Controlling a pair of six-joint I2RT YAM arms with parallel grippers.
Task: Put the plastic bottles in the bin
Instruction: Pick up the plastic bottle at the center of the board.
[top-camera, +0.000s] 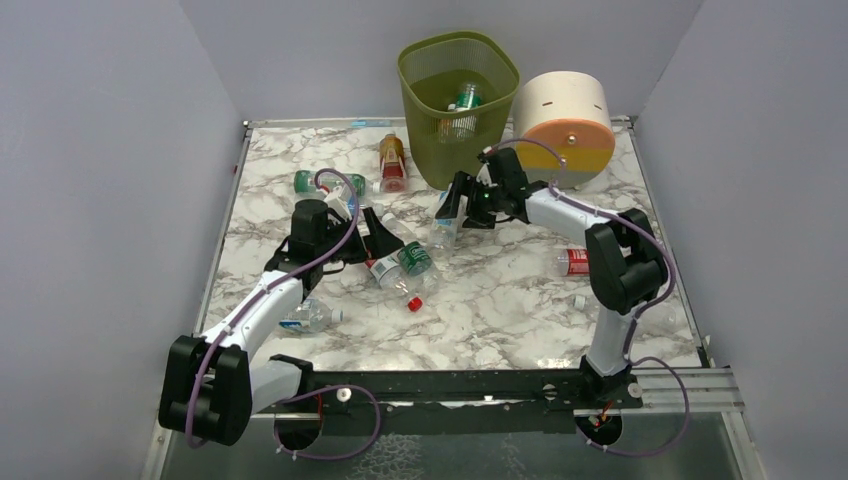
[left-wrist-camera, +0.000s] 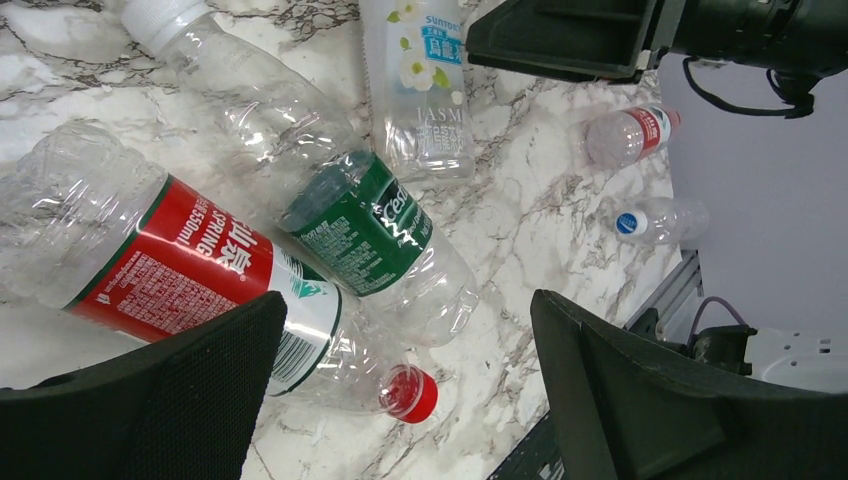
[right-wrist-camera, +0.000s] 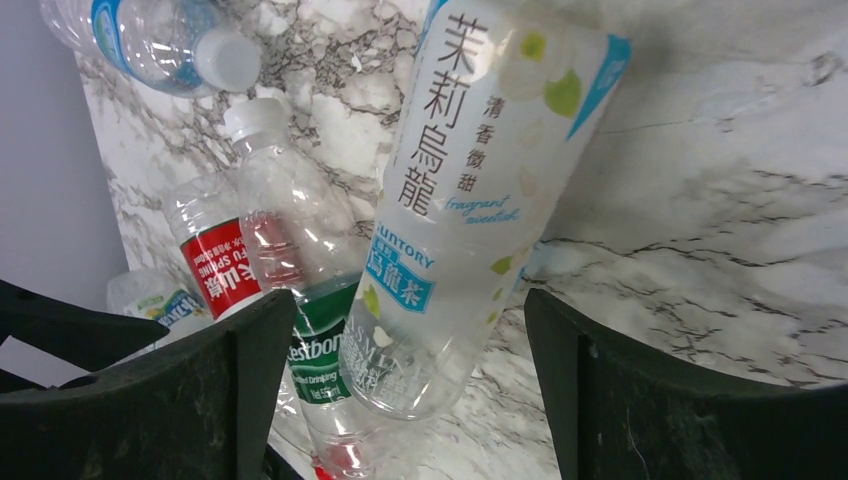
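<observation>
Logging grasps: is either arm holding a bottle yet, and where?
Nothing looks held. The right gripper straddles the white-label tea bottle at its labelled body, with a gap on one side; the left gripper is open.

The top camera looks down from behind the arms (top-camera: 265, 300) over the whole table (top-camera: 500, 300). Both wrist cameras look closely down, sharing the white-labelled bottle (left-wrist-camera: 425, 100).
</observation>
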